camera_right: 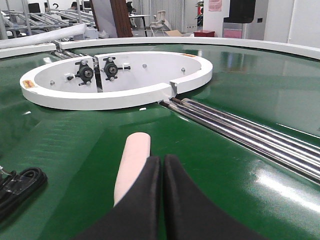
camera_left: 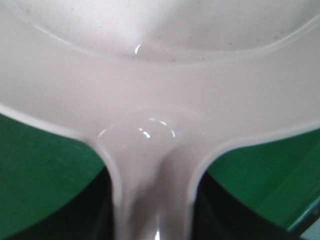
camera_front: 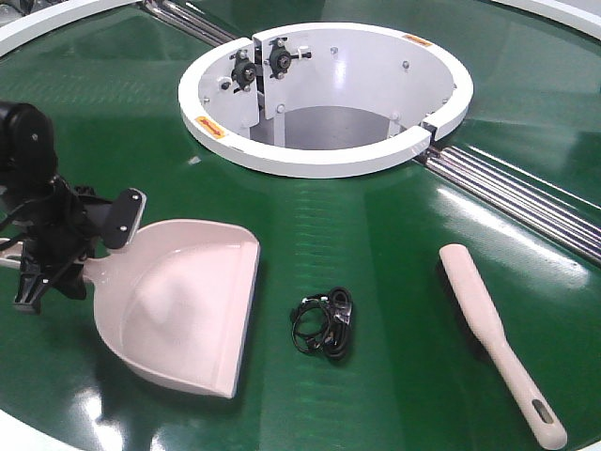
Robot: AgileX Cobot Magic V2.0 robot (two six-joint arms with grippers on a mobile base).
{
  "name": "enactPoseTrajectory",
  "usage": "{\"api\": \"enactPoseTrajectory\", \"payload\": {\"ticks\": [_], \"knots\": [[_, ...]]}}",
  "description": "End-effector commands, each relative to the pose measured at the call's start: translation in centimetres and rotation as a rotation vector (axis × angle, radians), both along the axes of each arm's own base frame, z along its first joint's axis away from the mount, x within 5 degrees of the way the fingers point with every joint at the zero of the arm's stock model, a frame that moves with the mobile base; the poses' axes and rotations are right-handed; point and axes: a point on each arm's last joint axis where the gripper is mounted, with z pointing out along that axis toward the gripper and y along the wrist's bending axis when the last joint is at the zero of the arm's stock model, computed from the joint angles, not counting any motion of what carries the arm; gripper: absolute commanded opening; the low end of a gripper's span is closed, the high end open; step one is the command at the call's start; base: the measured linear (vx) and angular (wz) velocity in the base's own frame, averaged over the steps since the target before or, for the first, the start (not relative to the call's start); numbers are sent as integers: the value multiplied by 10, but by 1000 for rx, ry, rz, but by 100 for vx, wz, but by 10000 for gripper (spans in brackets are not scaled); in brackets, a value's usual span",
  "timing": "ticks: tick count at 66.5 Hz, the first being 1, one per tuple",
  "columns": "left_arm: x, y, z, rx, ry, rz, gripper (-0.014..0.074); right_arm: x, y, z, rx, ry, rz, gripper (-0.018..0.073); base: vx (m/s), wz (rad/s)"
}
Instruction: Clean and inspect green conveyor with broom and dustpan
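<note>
The beige-pink dustpan [camera_front: 188,301] lies on the green conveyor [camera_front: 376,235] at the front left, its mouth toward the right. My left gripper [camera_front: 58,252] is shut on its handle; in the left wrist view [camera_left: 155,215] dark fingers [camera_left: 97,212] flank the handle, and the pan [camera_left: 160,80] fills the frame. The broom [camera_front: 488,324] lies flat at the front right, handle toward the front edge. My right gripper [camera_right: 162,159] is shut and empty, well above the belt, with the broom [camera_right: 132,165] below and partly hidden by its left finger. It is out of the exterior view.
A black bundle of cable and clips [camera_front: 324,324] lies between dustpan and broom, also in the right wrist view [camera_right: 17,185]. The white ring housing [camera_front: 329,155] stands at the back centre. Silver rods [camera_front: 516,193] run from it to the right. The white rim [camera_front: 28,432] edges the front.
</note>
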Motion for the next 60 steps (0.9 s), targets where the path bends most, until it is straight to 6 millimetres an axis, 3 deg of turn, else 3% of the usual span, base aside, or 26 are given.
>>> {"api": "enactPoseTrajectory", "payload": {"ticks": [1,17,30,60], "knots": [[-7,-6,35,-65,-91,20,-8,0,0,1,-10,-74,-4,-10,0,0],[-12,-18,39,-67,-95,5,-7,0,0,1,-10,-74,-4,-10,0,0],[-9,-33,30,-72,-87,62,-7,0,0,1,-10,-74,-4,-10,0,0],[-2,-37,9,47,-69,60,-7,0,0,1,-10,-74,-4,-10,0,0]]}}
